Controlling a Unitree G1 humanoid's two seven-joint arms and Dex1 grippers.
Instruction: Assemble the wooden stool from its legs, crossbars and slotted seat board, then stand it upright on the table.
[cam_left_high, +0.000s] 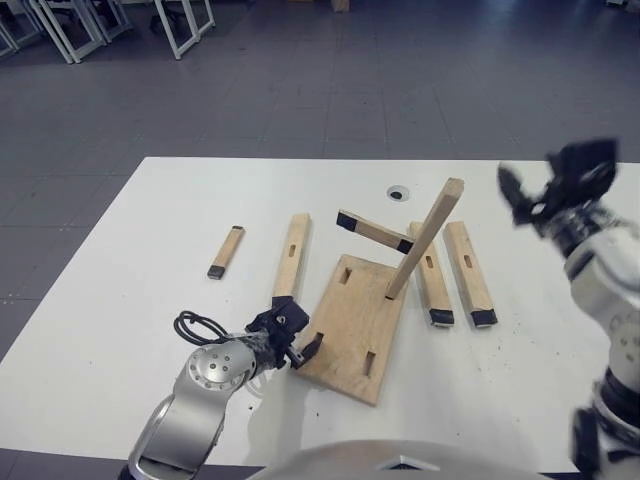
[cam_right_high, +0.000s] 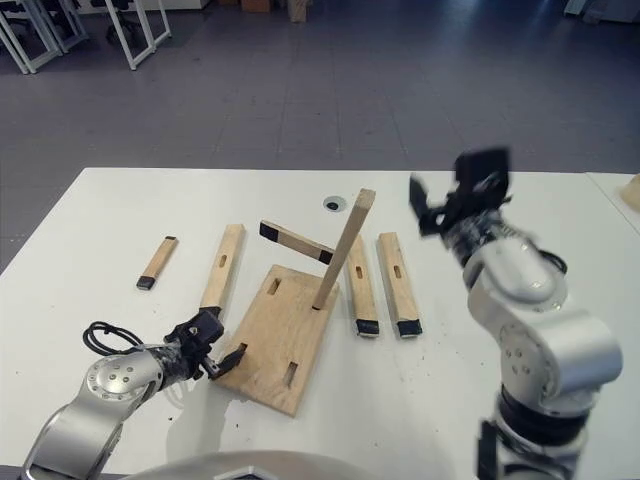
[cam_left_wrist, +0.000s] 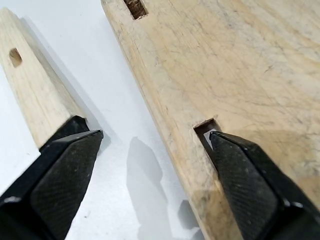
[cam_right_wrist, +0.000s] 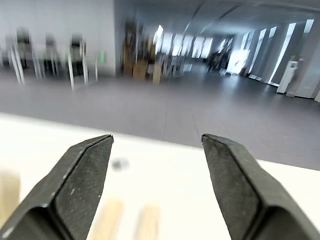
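My left hand (cam_left_high: 298, 338) is released, straddling the seat board (cam_left_high: 352, 330) edge, one finger (cam_left_wrist: 250, 190) over a slot (cam_left_wrist: 204, 129). My right hand (cam_left_high: 552, 190) hangs released, tilted leg (cam_left_high: 428, 236) to its left.

A white counter (cam_left_high: 120, 300) is seen across the lower half of the frame, with a small round hole (cam_left_high: 399, 190) set near its upper edge. A slotted board (cam_left_high: 350, 330) is laid flat at centre. To its left a long leg (cam_left_high: 291, 255) and, further left, a short bar (cam_left_high: 227, 250) are laid. To its right a third leg (cam_left_high: 435, 290) and a fourth leg (cam_left_high: 470, 270) are laid side by side.
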